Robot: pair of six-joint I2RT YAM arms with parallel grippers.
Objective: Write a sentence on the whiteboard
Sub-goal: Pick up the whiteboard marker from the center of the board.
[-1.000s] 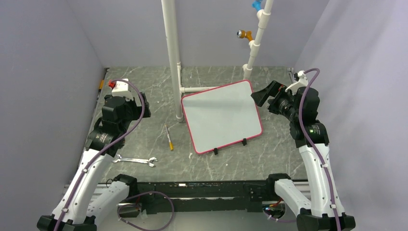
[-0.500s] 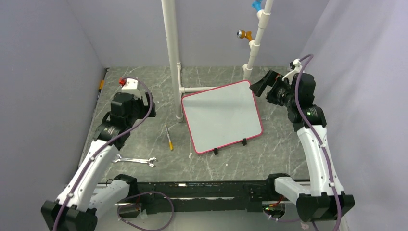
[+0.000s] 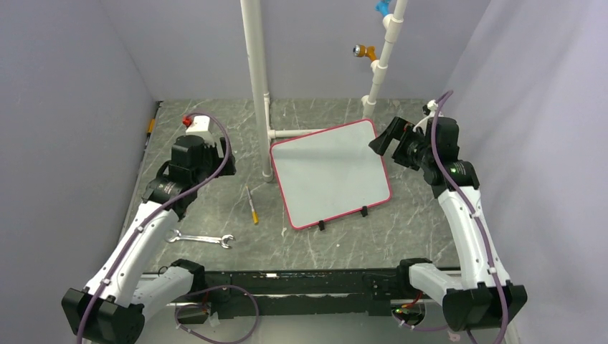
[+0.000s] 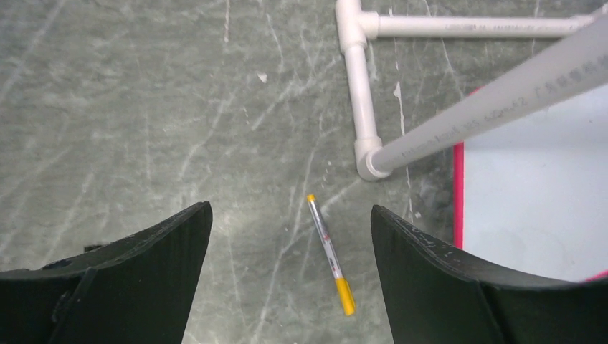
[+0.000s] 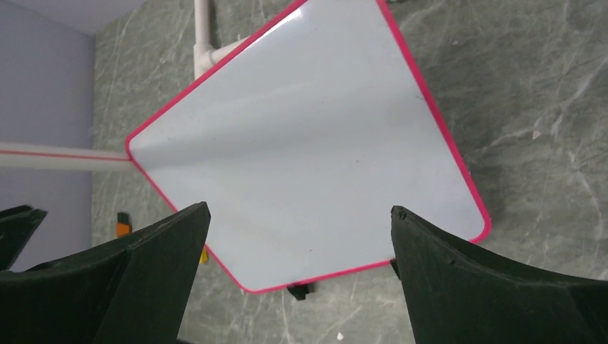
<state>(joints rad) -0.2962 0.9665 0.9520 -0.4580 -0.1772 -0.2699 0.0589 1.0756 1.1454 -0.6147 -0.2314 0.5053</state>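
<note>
The whiteboard (image 3: 331, 174) is propped at a tilt on the dark marbled counter (image 3: 409, 215), right of centre and turned at an angle. Its two black clips (image 3: 321, 225) are facing the near edge, and its left edge is passing just beside the foot of the white pipe frame (image 3: 256, 86). The left hand (image 4: 290, 209) is hanging above the counter left of the board, fingers spread wide and gripping nothing. Between them its wrist camera is showing a slim pen (image 4: 330, 247) with a yellow cap, lying on the stone near the pipe's base and apart from the board's red rim. The right hand (image 5: 300, 209) is hovering by the board's far right corner, likewise gaping wide with nothing in it, looking down on the board's white face. A silver wrench (image 3: 201, 239) is resting on the counter nearer the left arm's base.
</note>
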